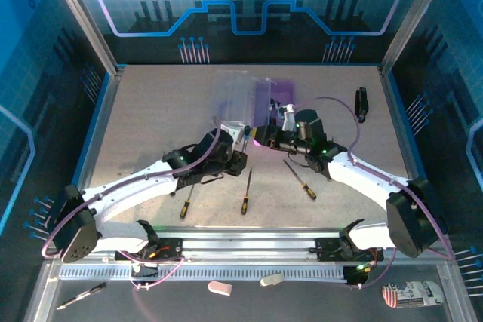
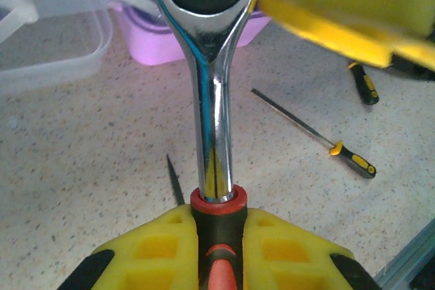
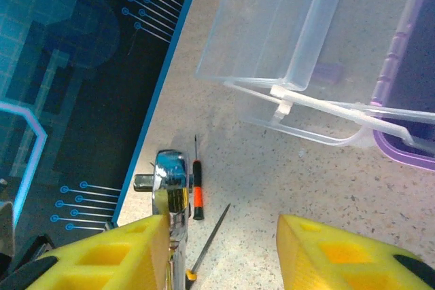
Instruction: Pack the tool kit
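Tool kit case (image 1: 255, 96) sat open toward the far edge of the table (image 1: 151, 111), with the clear lid (image 1: 230, 92) flopped out to the left and the purple base (image 1: 278, 99) on the right. Left gripper (image 2: 219, 232) was clamped tight on the black-and-red handle of the ratchet wrench (image 2: 211, 113), chrome head pointing at the case. Right gripper (image 3: 224, 252) had its jaws well apart with nothing between them, though one of its fingers (image 3: 115, 256) looked to be touching the ratchet head.

Stuff I'd have worried about:

- **Crowding:** both grippers were bunched on that one tool just in front of the case. A sideways nudge from the right finger could have twisted the ratchet in the left's grip or bumped the arms together.
- **Sagging head:** the left held it by the handle, away from the heavy head, so the head could have sagged.
- **Going in:** the head might have caught the base's rim and shoved the light case along.
- **Loose tools:** three screwdrivers (image 1: 246, 192) lay toward the near edge, and a sweeping arm could have rolled them.
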Robot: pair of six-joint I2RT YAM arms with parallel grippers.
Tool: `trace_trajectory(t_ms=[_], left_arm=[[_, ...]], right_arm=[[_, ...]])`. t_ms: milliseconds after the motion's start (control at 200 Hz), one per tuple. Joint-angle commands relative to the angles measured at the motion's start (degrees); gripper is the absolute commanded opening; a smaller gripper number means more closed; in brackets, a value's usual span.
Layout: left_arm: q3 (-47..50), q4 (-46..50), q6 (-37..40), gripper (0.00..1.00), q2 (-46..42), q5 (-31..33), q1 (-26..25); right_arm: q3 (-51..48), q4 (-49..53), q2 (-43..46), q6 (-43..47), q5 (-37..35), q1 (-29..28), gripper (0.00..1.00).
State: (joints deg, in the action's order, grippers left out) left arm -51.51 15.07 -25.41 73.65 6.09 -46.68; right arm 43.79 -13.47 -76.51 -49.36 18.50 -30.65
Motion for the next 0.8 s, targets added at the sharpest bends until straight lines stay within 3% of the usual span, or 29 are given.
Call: trace_trajectory(t_ms=[0, 305, 795], left_arm=[[-3.4, -2.8, 2.8, 0.01, 1.5, -1.4, -0.3], [-3.2, -3.5, 2.3, 0.01, 2.4, -2.4, -0.3], [-3.5, -4.5, 2.3, 0.01, 3.0, -3.4, -0.3]], right_arm=[[0.8, -3.8, -1.1, -2.1, 0.7, -1.7, 0.46], [1.3, -4.0, -3.2, -1.5, 1.0, -3.3, 0.44], [1.3, -8.5, -7.3, -5.0, 2.1, -3.6, 0.25]])
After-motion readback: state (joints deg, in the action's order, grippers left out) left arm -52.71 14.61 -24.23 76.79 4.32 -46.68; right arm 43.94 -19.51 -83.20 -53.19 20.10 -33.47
